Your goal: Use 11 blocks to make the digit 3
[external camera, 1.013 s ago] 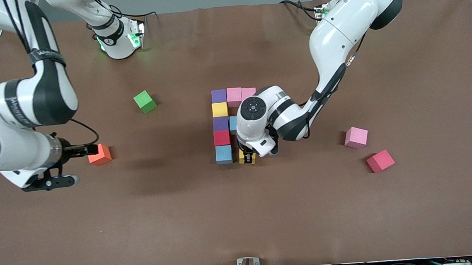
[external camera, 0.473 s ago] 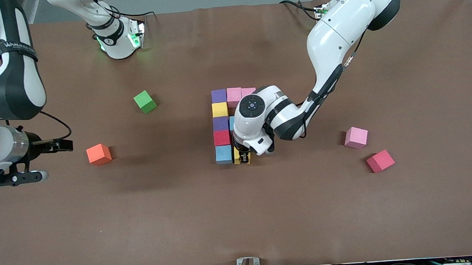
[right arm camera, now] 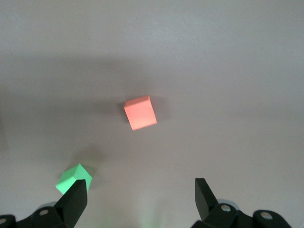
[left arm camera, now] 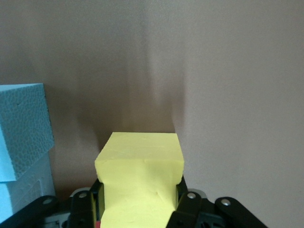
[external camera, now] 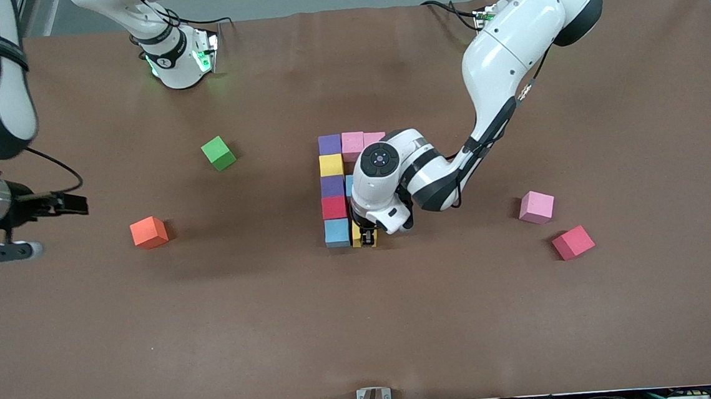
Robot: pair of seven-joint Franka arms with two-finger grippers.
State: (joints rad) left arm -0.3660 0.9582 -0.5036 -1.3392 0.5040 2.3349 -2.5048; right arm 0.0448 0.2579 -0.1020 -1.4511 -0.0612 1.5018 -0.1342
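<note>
We saw the right gripper (external camera: pixel 49 205) with its fingers spread wide and nothing between them, up over the table (external camera: pixel 215 334) at the right arm's end, with the orange cube (external camera: pixel 149 232) and the green cube (external camera: pixel 218 153) lying apart on the table. At the middle stood the blocks (external camera: pixel 333 188) in a column with a short row at its farther end, and the left gripper (external camera: pixel 367 237) was clamped on a yellow block (left arm camera: pixel 140 183) set just beside the light blue block (external camera: pixel 336 232) at the column's nearer end. Toward the left arm's end a loose pink block (external camera: pixel 536 207) and a red block (external camera: pixel 572 242) lay near each other.

The yellow block (left arm camera: pixel 140 178) looks like matte foam with a fine grainy texture, same as the light blue block (left arm camera: pixel 21 128). The worktop (external camera: pixel 364 324) is dull brown, cloth-like stuff. The arms have glossy white plastic shells.
</note>
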